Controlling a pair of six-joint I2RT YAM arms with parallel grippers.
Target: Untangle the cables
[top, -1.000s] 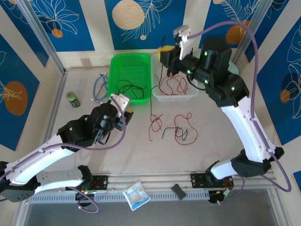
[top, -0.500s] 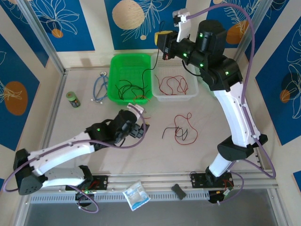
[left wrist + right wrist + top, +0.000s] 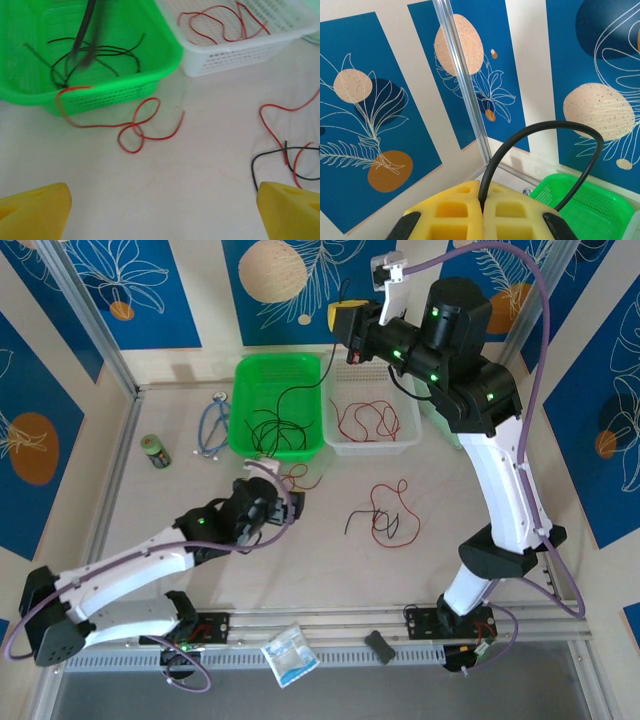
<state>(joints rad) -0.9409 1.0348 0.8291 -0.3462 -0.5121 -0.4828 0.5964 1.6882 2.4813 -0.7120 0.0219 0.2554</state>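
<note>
While the right wrist view has the right end effector (image 3: 482, 197) pressed together on a black cable (image 3: 545, 126), the green basket (image 3: 592, 200) lies below to its right. From the left wrist, the left end effector (image 3: 162, 202) stands wide apart just in front of that basket, where a red cable (image 3: 140, 127) trails from the front wall onto the tabletop (image 3: 200, 175). Overhead, the held cable drops into the basket among other black cables (image 3: 268, 425), and a red-and-black tangle (image 3: 385, 518) lies to the basket's right front.

White arms (image 3: 505, 490), black joints (image 3: 460, 320), purple cables (image 3: 544, 340), yellow-padded left gripper (image 3: 164, 200).
</note>
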